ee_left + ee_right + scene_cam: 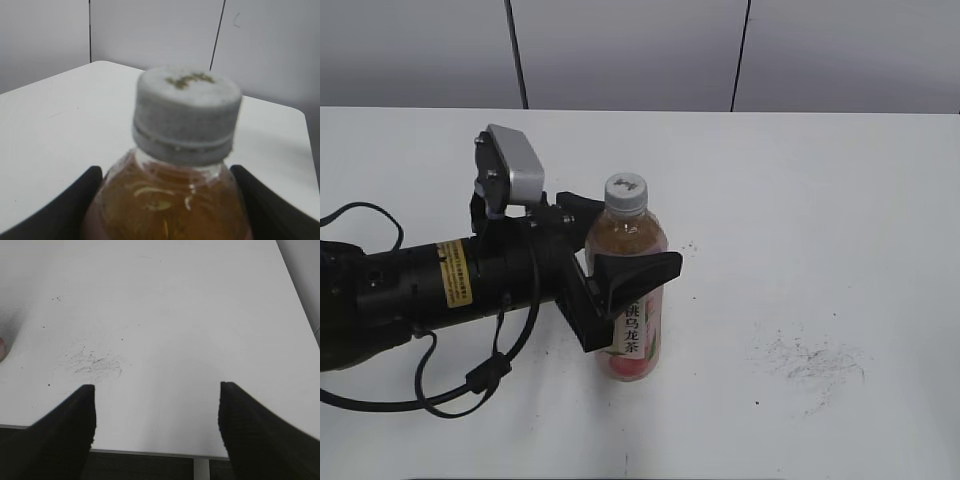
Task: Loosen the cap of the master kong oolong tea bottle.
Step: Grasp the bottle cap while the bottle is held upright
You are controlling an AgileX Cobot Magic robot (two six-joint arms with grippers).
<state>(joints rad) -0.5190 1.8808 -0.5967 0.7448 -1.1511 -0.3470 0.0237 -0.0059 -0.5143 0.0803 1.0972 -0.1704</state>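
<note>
The biggest thing here is the white table (840,200). It has some grey scuff marks (815,360) on the right side, near the front.

Next comes the left arm (430,285). It is big and black and reaches in from the left. It has a yellow sticker (453,273) with tiny writing that is too small to read. A silver camera box (510,170) sits on top of it.

The left gripper (620,255) hugs the master kong oolong tea bottle (632,300). One black finger is in front of the bottle and one is behind it. Its jaws are closed around the body of the bottle, just under the neck. I think it holds the bottle there so the bottle cannot spin or tip when the top gets turned.

The bottle stands upright near the middle of the table. It is full of brown tea. Its label is pink, with a white strip of black Chinese letters going down.

The right gripper (156,415) does not show from the outside camera. Its own camera shows its two black fingers spread wide apart over bare table, holding nothing. I think it has to come over and twist.

The smallest thing is the cap (626,192). It is white-grey with a little dark logo on top. It is still on the bottle, and nothing touches it.
</note>
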